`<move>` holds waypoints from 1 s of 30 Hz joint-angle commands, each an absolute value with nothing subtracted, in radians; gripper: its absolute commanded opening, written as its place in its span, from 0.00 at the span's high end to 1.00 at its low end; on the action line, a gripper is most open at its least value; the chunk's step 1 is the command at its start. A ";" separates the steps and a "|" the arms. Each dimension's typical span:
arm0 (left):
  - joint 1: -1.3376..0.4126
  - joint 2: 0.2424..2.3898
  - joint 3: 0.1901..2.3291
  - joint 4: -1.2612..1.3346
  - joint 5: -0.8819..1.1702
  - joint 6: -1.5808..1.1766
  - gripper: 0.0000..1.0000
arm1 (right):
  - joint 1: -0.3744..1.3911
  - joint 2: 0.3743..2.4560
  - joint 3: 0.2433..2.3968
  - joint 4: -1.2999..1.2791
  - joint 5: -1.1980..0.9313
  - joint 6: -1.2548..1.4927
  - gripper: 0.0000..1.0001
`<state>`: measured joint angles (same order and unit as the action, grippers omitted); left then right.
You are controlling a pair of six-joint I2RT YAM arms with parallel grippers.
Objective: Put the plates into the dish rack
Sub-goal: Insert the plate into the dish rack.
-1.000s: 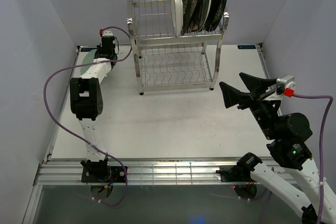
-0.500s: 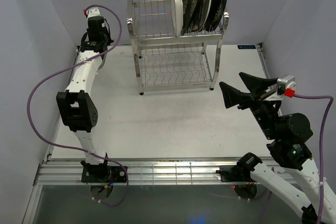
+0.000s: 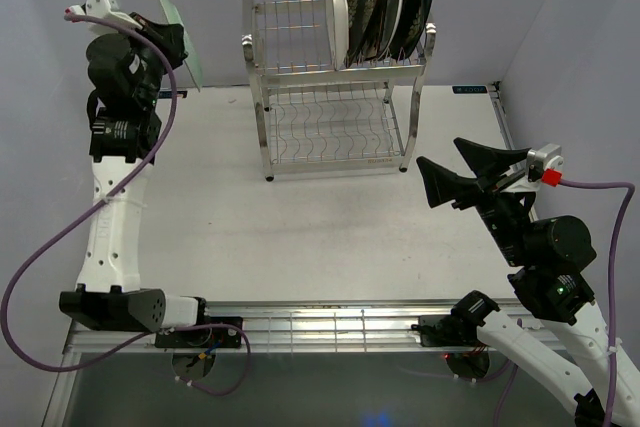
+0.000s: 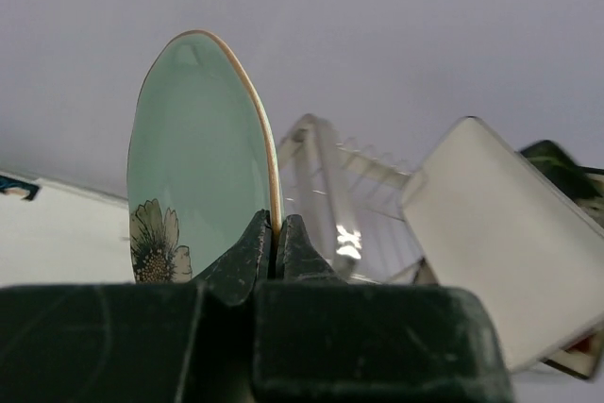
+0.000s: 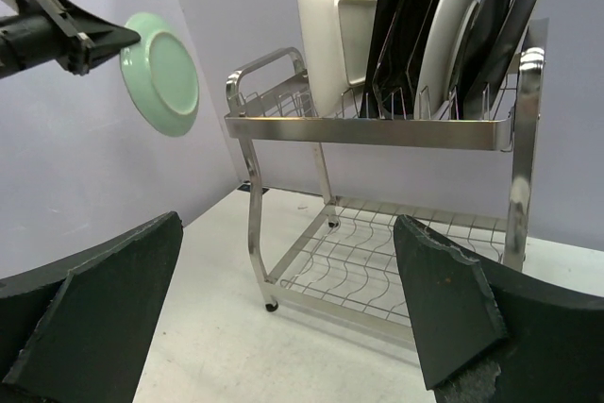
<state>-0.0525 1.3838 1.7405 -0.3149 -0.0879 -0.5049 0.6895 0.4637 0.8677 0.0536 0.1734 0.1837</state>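
My left gripper (image 3: 168, 35) is shut on the rim of a pale green round plate (image 3: 184, 43) with a daisy print. It holds the plate on edge, high in the air, left of the dish rack's (image 3: 335, 97) top tier. The left wrist view shows the jaws (image 4: 275, 228) pinching the gold-edged rim of the plate (image 4: 193, 158), with the rack (image 4: 326, 172) behind. Several plates stand in the right half of the top tier, the white rectangular one (image 3: 335, 9) leftmost. My right gripper (image 3: 462, 169) hangs open and empty, right of the rack.
The rack's lower shelf (image 5: 396, 257) and the left part of its top tier (image 3: 285, 32) hold nothing. Grey walls close in on both sides and behind. The white table (image 3: 300, 237) stretches in front of the rack.
My left arm has risen from the table's far left corner, lifting the green plate up to the height of the rack's top. The right arm has not moved.
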 commanded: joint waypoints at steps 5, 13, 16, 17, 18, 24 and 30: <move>-0.054 1.206 1.723 -0.068 0.121 -0.641 1.00 | 0.690 0.462 0.871 0.101 0.156 0.196 0.02; -0.054 1.112 1.669 0.095 0.268 -0.739 1.00 | 0.690 0.480 0.871 0.109 0.137 0.202 0.02; -0.054 1.114 1.666 0.135 0.325 -0.797 1.00 | 0.690 0.489 0.874 0.109 0.132 0.202 0.02; -0.054 1.120 1.681 0.138 0.340 -0.813 1.00 | 0.690 0.492 0.874 0.110 0.132 0.202 0.02; -0.054 1.127 1.689 0.150 0.372 -0.830 1.00 | 0.690 0.494 0.874 0.110 0.133 0.202 0.02; -0.054 1.190 1.718 0.232 0.437 -0.922 1.00 | 0.690 0.488 0.873 0.110 0.137 0.202 0.02; -0.071 1.242 1.739 0.294 0.437 -0.948 1.00 | 0.690 0.492 0.876 0.107 0.141 0.201 0.02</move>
<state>-0.0601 1.2514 1.6669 0.1120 0.4511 -0.9077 0.6895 0.4923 0.8677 0.0616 0.1463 0.1989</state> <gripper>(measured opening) 0.033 0.980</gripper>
